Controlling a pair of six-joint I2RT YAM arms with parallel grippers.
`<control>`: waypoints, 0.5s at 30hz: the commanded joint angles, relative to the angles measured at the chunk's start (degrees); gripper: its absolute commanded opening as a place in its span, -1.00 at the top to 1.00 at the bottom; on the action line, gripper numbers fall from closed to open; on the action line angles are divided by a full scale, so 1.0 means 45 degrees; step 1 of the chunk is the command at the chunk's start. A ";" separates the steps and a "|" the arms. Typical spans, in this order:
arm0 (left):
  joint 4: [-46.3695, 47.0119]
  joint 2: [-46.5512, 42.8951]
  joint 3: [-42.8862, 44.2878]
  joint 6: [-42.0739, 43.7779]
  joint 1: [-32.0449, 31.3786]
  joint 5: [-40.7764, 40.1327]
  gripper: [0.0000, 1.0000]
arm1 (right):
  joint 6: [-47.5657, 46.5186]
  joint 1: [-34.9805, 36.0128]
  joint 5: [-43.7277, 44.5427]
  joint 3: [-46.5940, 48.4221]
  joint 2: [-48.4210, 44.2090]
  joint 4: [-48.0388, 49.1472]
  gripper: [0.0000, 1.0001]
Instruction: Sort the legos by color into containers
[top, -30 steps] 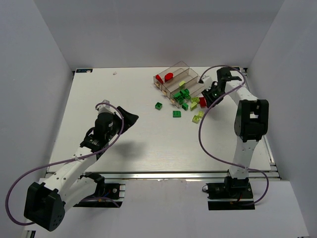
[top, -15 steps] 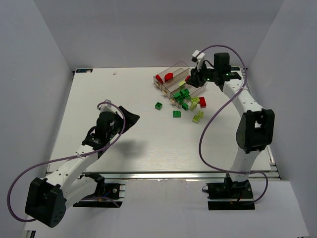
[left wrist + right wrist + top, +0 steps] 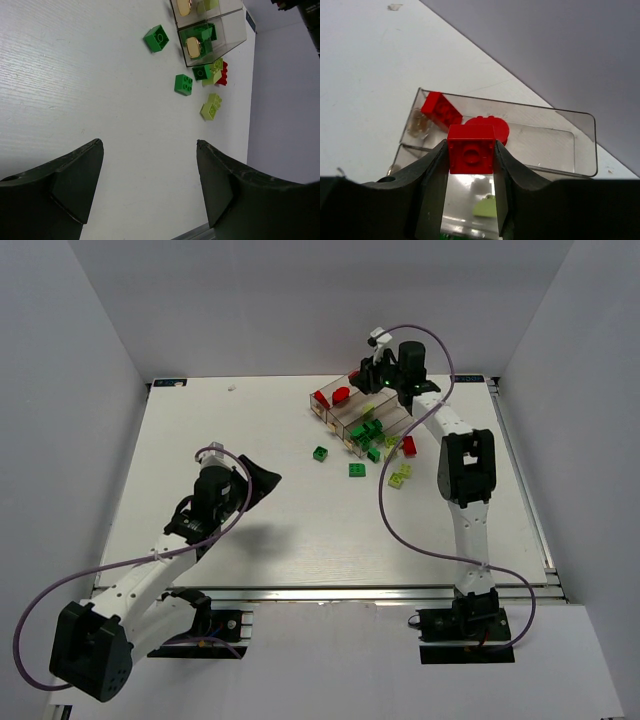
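My right gripper (image 3: 470, 150) is clamped on a red brick (image 3: 471, 156), held above the containers (image 3: 580, 142) by the compartment that holds two red pieces (image 3: 440, 111). My left gripper (image 3: 150, 145) stands wide with nothing in it, over the table (image 3: 75, 75). Green, lime and red legos (image 3: 183, 84) lie loose beside the containers. Gold ovals (image 3: 192, 47) sit on their end walls, any print too small to read.

Containers (image 3: 580, 145): clear, glossy plastic with bright reflections.
Red lego (image 3: 471, 149): smooth, shiny moulded plastic.
Table (image 3: 75, 75): white, matt, faintly grained surface.
Left gripper fingers (image 3: 65, 185): black, matt, slightly rough plastic.
Walls (image 3: 300, 300): plain matt grey.
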 commanded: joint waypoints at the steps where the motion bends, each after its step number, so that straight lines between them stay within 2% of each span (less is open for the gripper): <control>1: -0.0309 -0.0474 0.0025 -0.0120 0.0048 -0.0208 -0.69 | 0.0596 0.0210 0.0935 0.1470 0.0505 0.1897 1.00; 9: -0.0504 -0.0396 0.0103 -0.0218 0.0048 -0.0228 -0.69 | 0.0480 0.0386 0.2557 0.1630 0.1524 0.2894 0.99; 15: -0.0700 -0.0396 0.0220 -0.0179 0.0048 -0.0267 -0.69 | 0.0188 0.0386 0.3124 0.1668 0.2012 0.2972 0.77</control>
